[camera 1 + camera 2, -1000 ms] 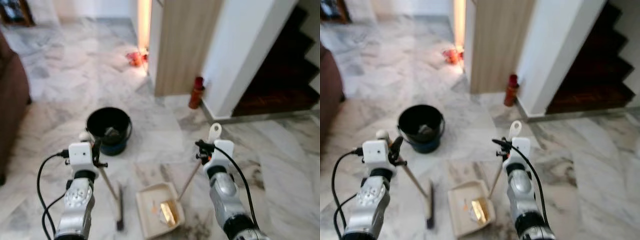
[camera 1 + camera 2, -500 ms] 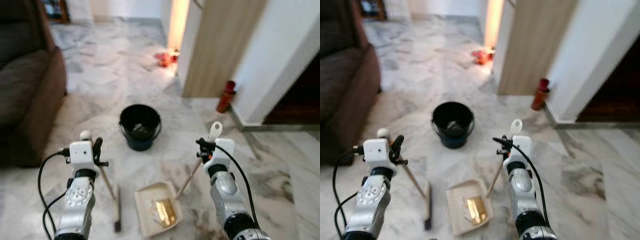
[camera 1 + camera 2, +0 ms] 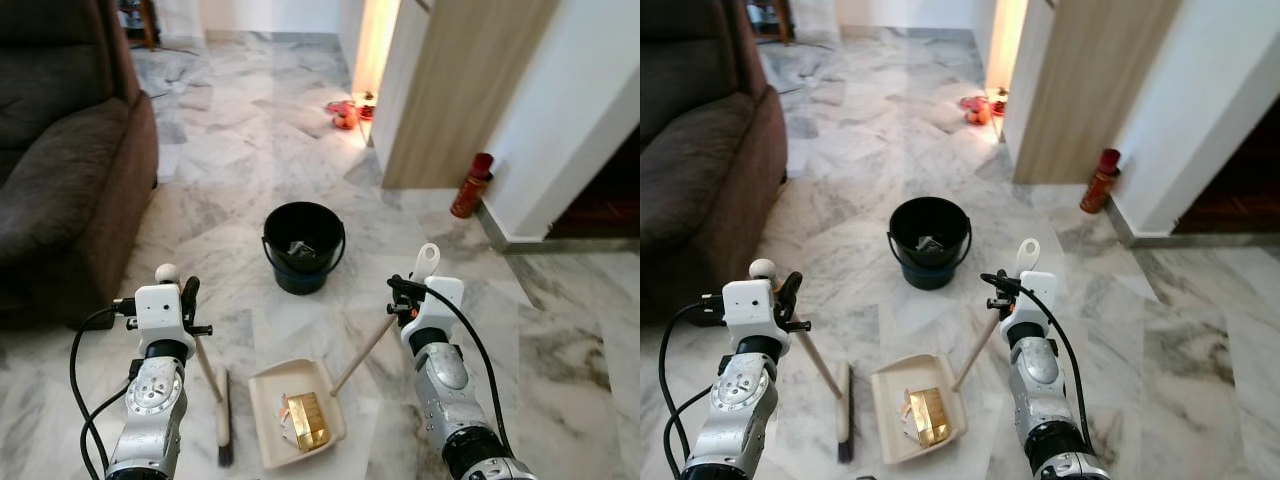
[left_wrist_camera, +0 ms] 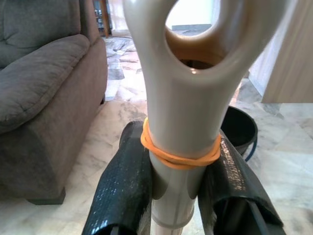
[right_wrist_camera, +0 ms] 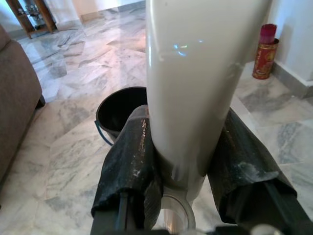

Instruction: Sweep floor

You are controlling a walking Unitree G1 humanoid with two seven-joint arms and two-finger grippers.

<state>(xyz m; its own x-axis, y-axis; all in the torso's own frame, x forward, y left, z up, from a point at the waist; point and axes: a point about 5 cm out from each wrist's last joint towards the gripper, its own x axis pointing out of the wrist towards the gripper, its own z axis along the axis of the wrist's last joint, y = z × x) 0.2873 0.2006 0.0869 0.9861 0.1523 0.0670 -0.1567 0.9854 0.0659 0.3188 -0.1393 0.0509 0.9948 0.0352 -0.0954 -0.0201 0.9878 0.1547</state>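
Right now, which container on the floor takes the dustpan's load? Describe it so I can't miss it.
Start at the brown sofa, then look across the marble floor toward the wooden door panel. The black bucket stands between them, ahead of the cream dustpan. It is the one round, dark, deep vessel there.

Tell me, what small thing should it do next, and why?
Probably carry the dustpan forward toward the black bucket to tip it. The pan already holds swept-up litter, the right tool grips its handle, and the left tool holds the broom beside it.
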